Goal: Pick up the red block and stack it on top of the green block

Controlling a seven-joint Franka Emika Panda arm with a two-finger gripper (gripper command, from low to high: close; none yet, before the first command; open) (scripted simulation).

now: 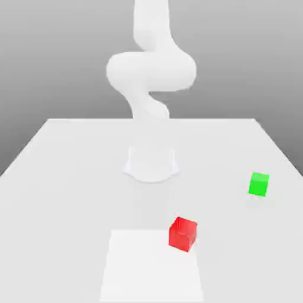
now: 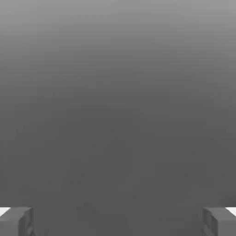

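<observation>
The red block (image 1: 182,233) is a small cube resting on the white table, toward the near side and a little to the exterior view's right of centre. Farther back and to the right sits the green block (image 1: 258,184), also on the table and well apart from the red one. In the hand view my gripper (image 2: 118,222) stands open: two grey fingertips (image 2: 17,221) sit wide apart with nothing between them, facing a plain grey background. Neither block is near the fingers.
The white arm (image 1: 151,71) rises from its round base (image 1: 151,165) at the middle of the table (image 1: 71,177) and bends upward. A lighter square patch (image 1: 148,272) lies on the near table surface, its corner under the red block.
</observation>
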